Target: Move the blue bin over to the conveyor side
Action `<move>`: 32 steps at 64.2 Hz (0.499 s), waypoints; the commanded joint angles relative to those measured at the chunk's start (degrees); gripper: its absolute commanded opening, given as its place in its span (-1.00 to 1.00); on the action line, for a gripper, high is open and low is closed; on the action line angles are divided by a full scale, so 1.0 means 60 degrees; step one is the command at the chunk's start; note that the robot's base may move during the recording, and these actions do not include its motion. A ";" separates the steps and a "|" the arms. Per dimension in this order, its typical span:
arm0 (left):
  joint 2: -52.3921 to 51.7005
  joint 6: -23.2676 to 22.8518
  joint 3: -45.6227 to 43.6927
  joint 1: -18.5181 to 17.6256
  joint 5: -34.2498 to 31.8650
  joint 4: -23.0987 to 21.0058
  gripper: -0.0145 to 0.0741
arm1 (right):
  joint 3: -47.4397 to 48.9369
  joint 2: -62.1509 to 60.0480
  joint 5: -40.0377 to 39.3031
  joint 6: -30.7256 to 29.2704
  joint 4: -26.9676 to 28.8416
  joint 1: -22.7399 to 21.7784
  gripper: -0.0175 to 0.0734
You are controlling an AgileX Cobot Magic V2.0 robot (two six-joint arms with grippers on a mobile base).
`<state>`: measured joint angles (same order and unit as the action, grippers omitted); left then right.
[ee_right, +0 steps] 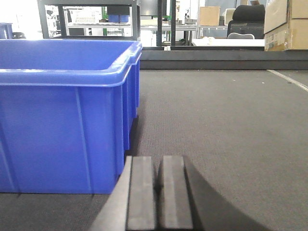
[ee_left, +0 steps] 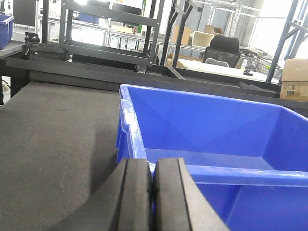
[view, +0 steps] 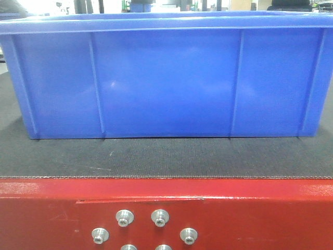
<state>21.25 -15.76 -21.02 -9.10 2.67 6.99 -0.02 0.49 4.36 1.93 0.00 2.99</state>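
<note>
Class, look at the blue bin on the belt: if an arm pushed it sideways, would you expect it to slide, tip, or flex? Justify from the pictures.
The blue bin probably slides rather than tips: it sits wide and low, flat on the belt. The textured belt may drag at its base. Ribbed walls and a thick rim suggest stiffness, and it looks empty, so likely light.

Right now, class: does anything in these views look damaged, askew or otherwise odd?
Only one thing: a thin crack or chipped line in the paint along the red frame, just above the bolts. The blue bin sits level and upright on the belt.
</note>
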 commanded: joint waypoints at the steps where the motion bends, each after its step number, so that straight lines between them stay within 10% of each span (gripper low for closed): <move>1: -0.0039 0.0028 0.0018 -0.0052 0.0017 0.0024 -0.69 | 0.0004 -0.0082 -0.0267 -0.0045 0.0051 -0.0050 -0.81; 12: -0.0917 0.1024 0.0362 0.0561 0.1411 0.0432 -0.69 | 0.0004 -0.0082 -0.0285 -0.0045 0.0051 -0.0040 -0.81; 32: -0.3415 0.2627 0.2392 0.1716 0.1318 -0.0979 -0.69 | 0.0004 -0.0082 -0.0304 -0.0045 0.0051 -0.0040 -0.81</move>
<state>3.81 -0.91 -8.77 0.10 11.30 2.28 -0.02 0.49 4.22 1.93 0.00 2.99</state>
